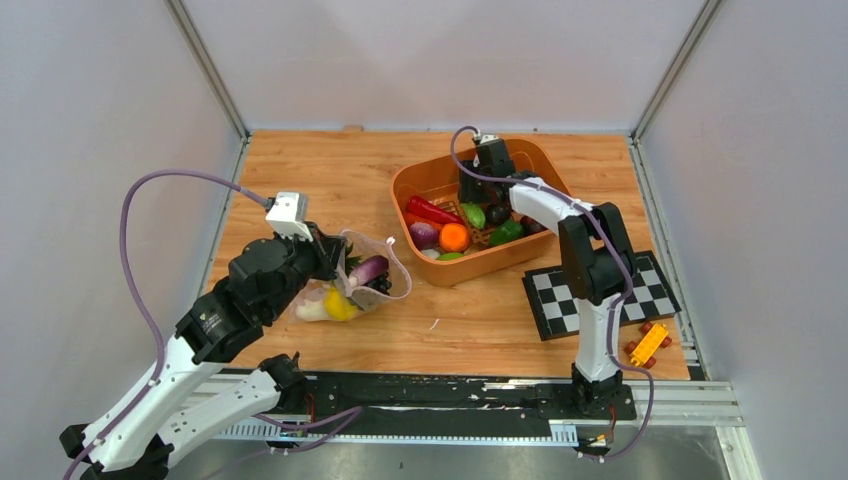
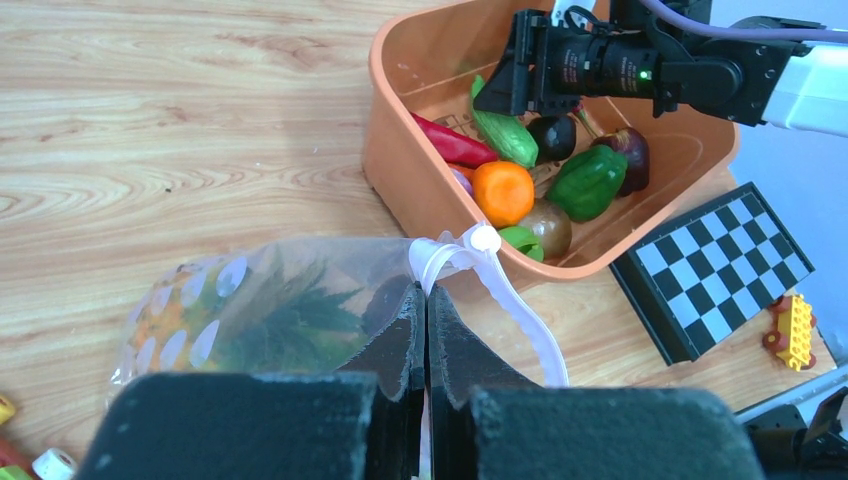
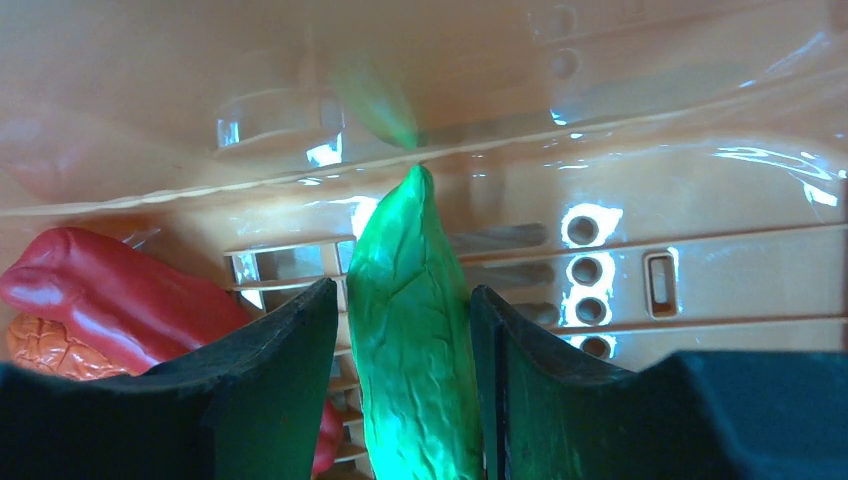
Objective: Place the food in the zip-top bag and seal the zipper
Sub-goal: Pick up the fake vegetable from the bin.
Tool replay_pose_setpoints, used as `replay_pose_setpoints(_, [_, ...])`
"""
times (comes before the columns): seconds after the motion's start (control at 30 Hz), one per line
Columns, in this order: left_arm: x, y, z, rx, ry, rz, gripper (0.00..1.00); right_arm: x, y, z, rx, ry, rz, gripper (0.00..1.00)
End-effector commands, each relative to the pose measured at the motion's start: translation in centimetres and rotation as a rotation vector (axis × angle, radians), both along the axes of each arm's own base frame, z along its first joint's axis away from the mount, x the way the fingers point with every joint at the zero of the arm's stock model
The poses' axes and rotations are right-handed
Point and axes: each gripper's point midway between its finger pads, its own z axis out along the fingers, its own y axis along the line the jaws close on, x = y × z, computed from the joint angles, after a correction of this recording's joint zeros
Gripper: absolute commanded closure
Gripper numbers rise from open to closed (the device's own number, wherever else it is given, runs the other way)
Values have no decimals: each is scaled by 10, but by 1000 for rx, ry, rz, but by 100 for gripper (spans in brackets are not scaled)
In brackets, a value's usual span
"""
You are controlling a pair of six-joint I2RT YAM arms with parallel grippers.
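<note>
On the near side of the bench (image 1: 330,170), the left pincer (image 2: 427,325) is clenched on the mouth edge of the zip-top bag (image 2: 300,270), pinching its zipper (image 2: 450,255). The bag lies on the wood holding a pineapple (image 2: 250,320), lemon (image 1: 340,305) and eggplant (image 1: 368,270). Farther back, inside the orange tub (image 2: 390,150), the right pincer (image 3: 400,300) is released, its jaws straddling a green ridged piece (image 3: 415,370) beside a red pepper (image 3: 100,285) and an orange (image 2: 503,192).
</note>
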Motion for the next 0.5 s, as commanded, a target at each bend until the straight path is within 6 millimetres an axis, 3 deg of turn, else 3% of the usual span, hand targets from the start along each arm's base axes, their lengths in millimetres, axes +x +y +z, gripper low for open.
replay_pose_setpoints(0.0, [3, -3, 21, -65, -55, 4, 100, 10, 5, 3, -39, 1, -2, 49])
replay_pose_setpoints(0.17, [2, -3, 20, -63, -51, 4, 100, 11, 3, 1, -48, 19, -33, 64])
replay_pose_setpoints(0.33, [1, -2, 22, -68, -55, 1, 100, 8, 8, 28, 10, -54, -8, 81])
replay_pose_setpoints(0.47, [1, -4, 22, -74, -52, -6, 100, 2, 16, 49, 64, -86, 40, 83])
